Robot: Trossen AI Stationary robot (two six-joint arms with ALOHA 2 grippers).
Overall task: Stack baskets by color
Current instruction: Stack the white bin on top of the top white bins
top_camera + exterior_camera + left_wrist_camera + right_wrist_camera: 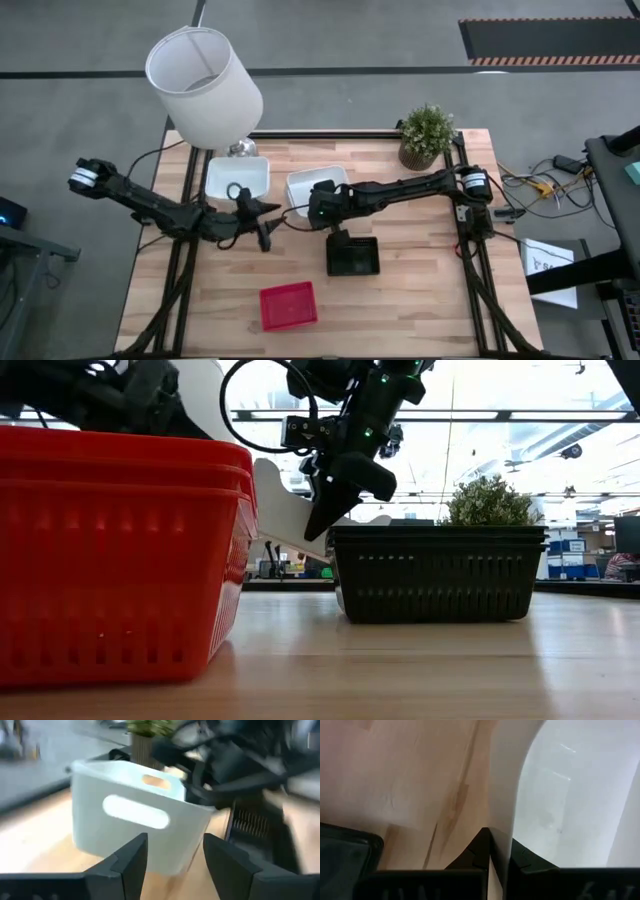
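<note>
My right gripper [322,203] is shut on a white basket [312,186] at mid-table. This basket shows tilted in the low view [285,510]. My left gripper [265,228] stands open just left of it, and its fingers [131,851] point at the basket's slotted end wall [135,812] without touching. A second white basket [237,178] sits flat on the table at the far left. A black basket [353,256] rests on its base near the middle. A red basket [288,305] stands toward the near edge. My right gripper holds the white basket by its near wall's rim [501,832], pinched with one finger [527,857] inside and the other [472,852] outside. The fingers slant down from the table's right. The basket hangs tilted and appears lifted off the table.
A white lampshade [205,85] stands over the far left corner and a potted plant [427,135] at the far right. Bare wood lies at the near left and near right of the table [440,300]. Cables loop beside both arms.
</note>
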